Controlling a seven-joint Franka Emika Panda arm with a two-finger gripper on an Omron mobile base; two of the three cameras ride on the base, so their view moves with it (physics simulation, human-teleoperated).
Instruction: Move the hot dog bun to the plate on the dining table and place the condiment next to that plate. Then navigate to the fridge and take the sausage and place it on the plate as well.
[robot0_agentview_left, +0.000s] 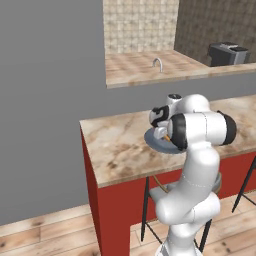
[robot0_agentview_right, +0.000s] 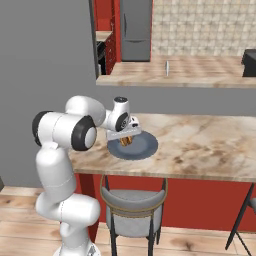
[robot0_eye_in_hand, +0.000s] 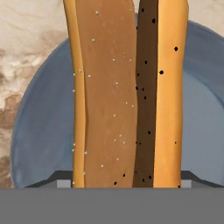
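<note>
- The gripper (robot0_agentview_right: 126, 138) sits left of centre in the right base view, low over the plate (robot0_agentview_right: 145, 147), its jaws clamped on the hot dog bun (robot0_agentview_right: 126, 141)
- In the hand view the bun (robot0_eye_in_hand: 127, 92) runs top to bottom through the middle, with the blue-grey plate (robot0_eye_in_hand: 39, 131) behind it
- The plate rests on the dining table (robot0_agentview_right: 210, 145)
- The bun looks light, soft and easily crushed; a gentle hold across its long sides, near the middle, seems best
</note>
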